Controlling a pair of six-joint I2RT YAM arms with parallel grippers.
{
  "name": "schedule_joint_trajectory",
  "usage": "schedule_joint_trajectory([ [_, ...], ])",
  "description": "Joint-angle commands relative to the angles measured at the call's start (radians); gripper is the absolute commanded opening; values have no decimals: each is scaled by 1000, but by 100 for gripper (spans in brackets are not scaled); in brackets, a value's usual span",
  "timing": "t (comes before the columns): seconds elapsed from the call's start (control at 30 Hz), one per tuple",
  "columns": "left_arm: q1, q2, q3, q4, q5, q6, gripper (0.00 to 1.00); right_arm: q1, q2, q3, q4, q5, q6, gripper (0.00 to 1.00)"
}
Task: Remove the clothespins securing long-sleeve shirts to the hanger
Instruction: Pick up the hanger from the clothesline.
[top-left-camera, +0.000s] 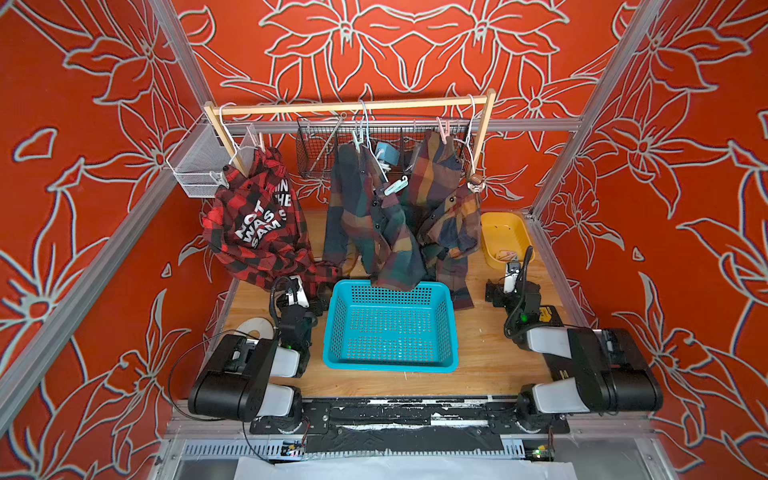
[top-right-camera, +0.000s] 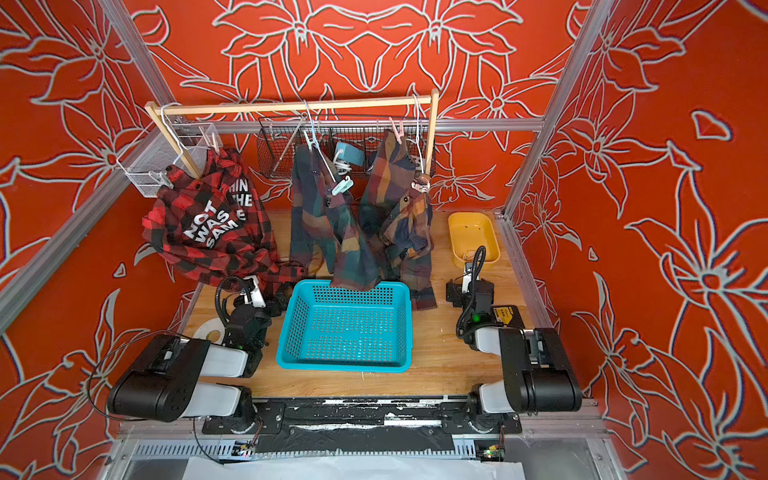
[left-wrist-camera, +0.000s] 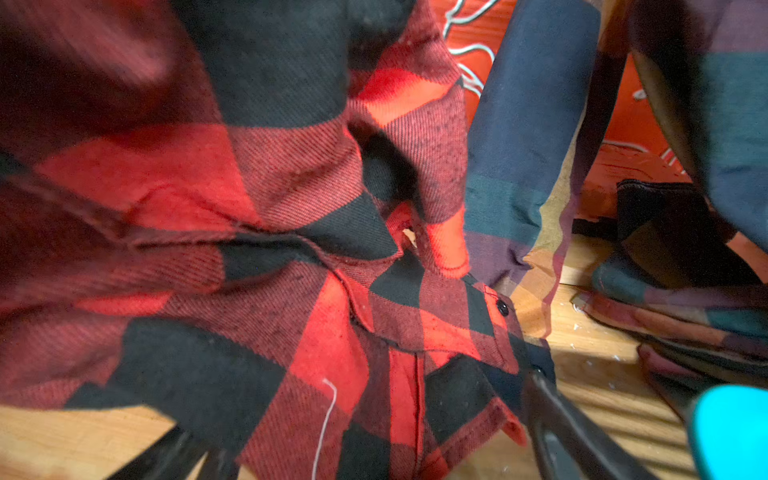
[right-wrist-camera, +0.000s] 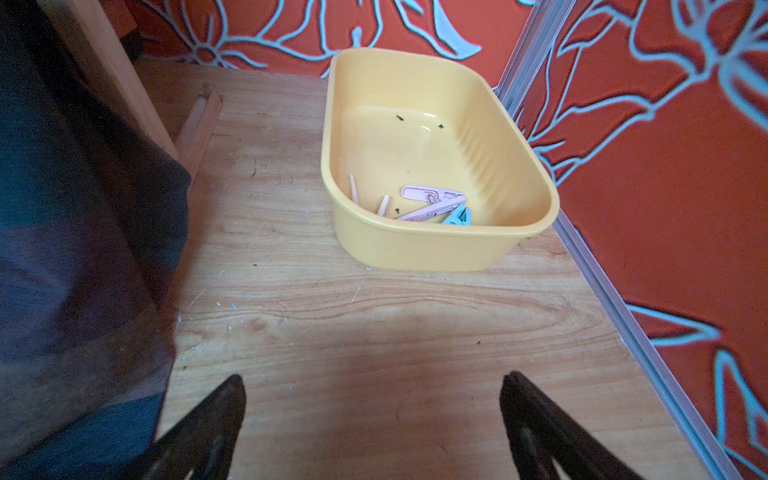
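Several clothespins (right-wrist-camera: 434, 203) in yellow tub (right-wrist-camera: 415, 249); mint peg (top-left-camera: 395, 185), pink peg (top-left-camera: 443, 129) left on plaid shirts (top-left-camera: 374, 224). Left gripper (left-wrist-camera: 361, 419), right gripper (right-wrist-camera: 374, 378) both released.

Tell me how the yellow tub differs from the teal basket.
The teal basket has perforated walls and floor; the yellow tub is solid. The basket is larger and sits mid-table; the tub sits at the far right corner. The tub holds pink and blue clothespins; the basket holds none. Both are open plastic containers on the wooden table.
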Motion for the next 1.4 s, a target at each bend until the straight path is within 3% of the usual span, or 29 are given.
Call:
schedule_joint_trajectory([
  [0.0,-4,3,9,26,-3,16,97,-2,-4,18,-4,-2,-12,97],
  [0.7,-14,-18,24,-4,-41,16,97,-4,-9,14,2,2,-12,98],
  [0.73,-16,-58,37,-66,-42,10,97,4,-25,19,1,38,-6,98],
  [0.9,-21,-312,72,-314,-44,11,98,26,-271,293,-555,119,59,98],
  [1.0,-29,-515,93,-490,6,17,97,19,-388,419,-734,127,255,97],
  [1.23,-51,-933,179,-868,-4,-51,97,14,-537,548,-952,-172,246,92],
  [1.37,-52,-1152,228,-1033,88,-60,97,28,-570,697,-1128,-285,202,87],
])
